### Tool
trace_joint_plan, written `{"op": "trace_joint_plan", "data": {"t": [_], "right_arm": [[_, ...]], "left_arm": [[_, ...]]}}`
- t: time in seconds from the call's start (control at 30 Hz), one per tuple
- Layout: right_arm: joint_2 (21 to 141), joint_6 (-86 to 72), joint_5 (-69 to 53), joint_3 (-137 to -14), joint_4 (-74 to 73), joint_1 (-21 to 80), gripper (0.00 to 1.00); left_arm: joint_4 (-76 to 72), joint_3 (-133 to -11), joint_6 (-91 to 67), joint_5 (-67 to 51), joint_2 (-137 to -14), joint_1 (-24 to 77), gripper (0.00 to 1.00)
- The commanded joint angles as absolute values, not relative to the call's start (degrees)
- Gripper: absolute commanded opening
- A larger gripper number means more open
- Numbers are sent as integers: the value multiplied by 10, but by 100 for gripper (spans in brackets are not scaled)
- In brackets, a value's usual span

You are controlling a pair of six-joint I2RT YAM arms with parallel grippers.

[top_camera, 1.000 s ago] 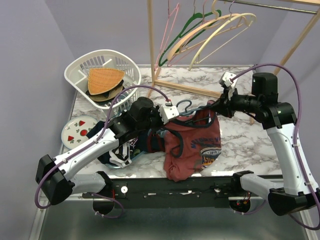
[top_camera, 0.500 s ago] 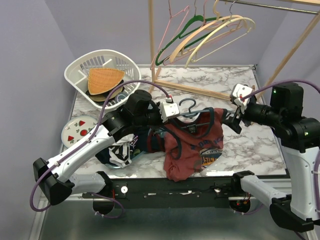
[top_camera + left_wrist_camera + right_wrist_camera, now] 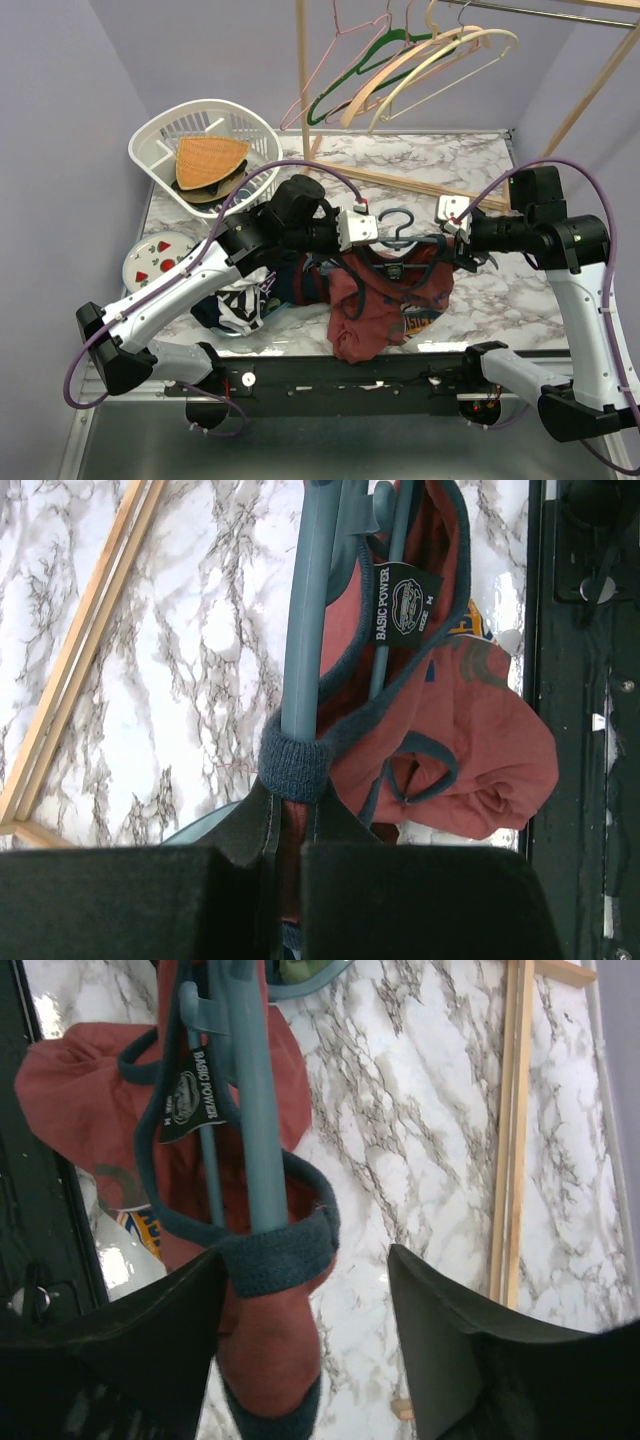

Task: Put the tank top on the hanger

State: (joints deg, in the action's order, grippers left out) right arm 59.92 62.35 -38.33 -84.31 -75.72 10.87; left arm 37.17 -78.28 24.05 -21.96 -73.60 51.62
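Observation:
The slate-blue hanger (image 3: 398,232) is held above the table's front middle, with the maroon tank top (image 3: 385,305) draped over it and hanging down. My left gripper (image 3: 368,232) is shut on the hanger's left end. In the left wrist view the hanger (image 3: 305,630) and the navy strap of the tank top (image 3: 470,750) run into the closed left gripper (image 3: 290,830). My right gripper (image 3: 452,240) is open at the hanger's right end. In the right wrist view the hanger (image 3: 258,1110) and the tank top's shoulder (image 3: 275,1340) lie between the spread jaws of the right gripper (image 3: 305,1330), against one finger.
A white basket (image 3: 160,140) with a woven hat stands at the back left, with a strawberry plate (image 3: 158,260) in front of it. A striped garment (image 3: 240,300) lies under my left arm. The wooden rack (image 3: 300,90) holds green and cream hangers (image 3: 430,55). Its base bar also shows in the right wrist view (image 3: 515,1110).
My left gripper has carried the hanger and tank top to the right. My right gripper pulled away to the right, then came back in to the hanger's right end.

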Motion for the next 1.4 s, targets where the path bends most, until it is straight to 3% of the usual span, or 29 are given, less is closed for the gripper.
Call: {"op": "trace_joint_plan", "data": {"t": [0.0, 0.17, 0.4, 0.43, 0.47, 0.5, 0.6, 0.63, 0.67, 0.77, 0.87, 1.07, 1.37], "right_arm": [[610, 669, -434, -833, -874, 110, 63], [605, 668, -457, -810, -874, 110, 50], [612, 676, -488, -772, -874, 110, 49], [610, 672, -489, -771, -868, 111, 26], [609, 657, -489, -776, -864, 111, 10], [608, 645, -489, -779, -860, 110, 1], [592, 579, -470, -782, -830, 111, 1], [585, 566, -463, -780, -811, 109, 0], [568, 530, -454, -773, -797, 107, 1], [536, 468, -439, -741, -745, 75, 1], [521, 433, -431, -717, -702, 3, 0], [511, 446, -421, -691, -657, -190, 0], [541, 392, -411, -741, -553, -329, 0]], "left_arm": [[381, -807, 261, -196, -737, 517, 0], [381, -811, 269, -187, -738, 517, 0], [373, -817, 275, -187, -737, 517, 0], [369, -817, 275, -187, -737, 518, 0], [367, -815, 276, -184, -738, 517, 0], [364, -813, 275, -181, -738, 517, 0], [326, -793, 261, -140, -730, 516, 0], [299, -786, 256, -121, -726, 516, 2], [283, -771, 250, -104, -712, 515, 23], [218, -730, 234, -41, -668, 511, 73], [156, -687, 217, -4, -617, 502, 92], [132, -615, 201, 12, -559, 483, 97], [98, -525, 178, 1, -527, 474, 98]]}}
